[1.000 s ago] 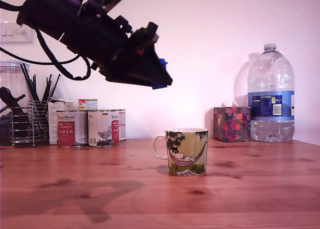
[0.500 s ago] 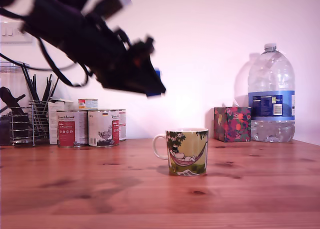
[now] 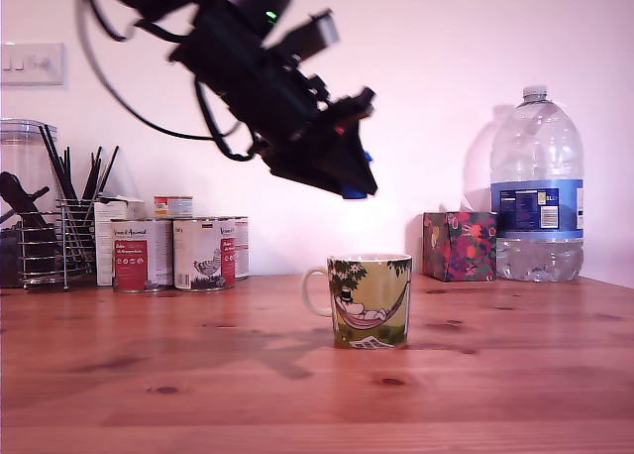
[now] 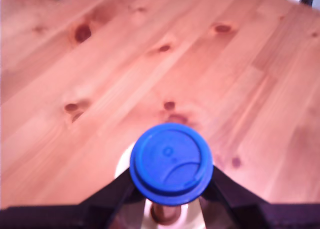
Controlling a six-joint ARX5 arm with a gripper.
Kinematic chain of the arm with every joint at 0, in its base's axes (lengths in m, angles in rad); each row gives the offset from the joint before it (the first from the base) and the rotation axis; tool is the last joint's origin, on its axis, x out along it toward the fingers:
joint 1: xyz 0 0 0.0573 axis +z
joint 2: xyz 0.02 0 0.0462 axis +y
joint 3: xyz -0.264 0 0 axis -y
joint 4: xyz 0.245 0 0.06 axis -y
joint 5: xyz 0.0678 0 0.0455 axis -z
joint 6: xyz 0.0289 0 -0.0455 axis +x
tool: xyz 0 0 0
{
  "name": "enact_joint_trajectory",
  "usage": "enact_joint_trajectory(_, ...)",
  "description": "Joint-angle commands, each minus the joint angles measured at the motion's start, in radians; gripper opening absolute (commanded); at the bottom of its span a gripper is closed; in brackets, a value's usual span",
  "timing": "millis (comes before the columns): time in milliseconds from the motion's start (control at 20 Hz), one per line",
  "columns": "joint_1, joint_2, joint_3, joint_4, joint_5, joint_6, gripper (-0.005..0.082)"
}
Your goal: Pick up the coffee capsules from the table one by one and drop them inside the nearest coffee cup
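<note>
My gripper (image 3: 355, 181) hangs high over the table (image 3: 198, 375), a short way above the coffee cup (image 3: 369, 300) and a little to the exterior view's left of its mouth. It is shut on a blue coffee capsule (image 4: 171, 162), whose round flat face fills the lower middle of the wrist view between the two dark fingers (image 4: 115, 194). In the exterior view only a small blue edge of the coffee capsule (image 3: 354, 192) shows at the gripper's tip. The cup's white rim (image 4: 122, 164) peeks out just behind the capsule. No other capsule shows on the table.
Red-and-white tins (image 3: 144, 255) and a wire utensil holder (image 3: 59, 241) stand at the back on the exterior view's left. A patterned box (image 3: 459, 246) and a large water bottle (image 3: 536, 186) stand at the back right.
The arm has swung toward the exterior view's right with the capsule, from over the tins' side to nearly above the cup. The cup has not moved.
</note>
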Motion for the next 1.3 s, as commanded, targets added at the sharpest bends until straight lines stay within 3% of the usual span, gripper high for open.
enact_joint_trajectory(0,0.0,0.061,0.06,-0.069,0.005,0.016,0.0165)
enact_joint_trajectory(300,0.0,0.17,0.243,-0.298,0.004,0.033,0.0165)
enact_joint_trajectory(1050,0.0,0.185,0.245,-0.352,0.0,0.041,0.0177)
enact_joint_trajectory(1150,0.0,0.185,0.245,-0.356,-0.004,0.041,0.0286)
enact_joint_trajectory(1250,0.0,0.185,0.245,-0.349,-0.004,0.043,0.0481)
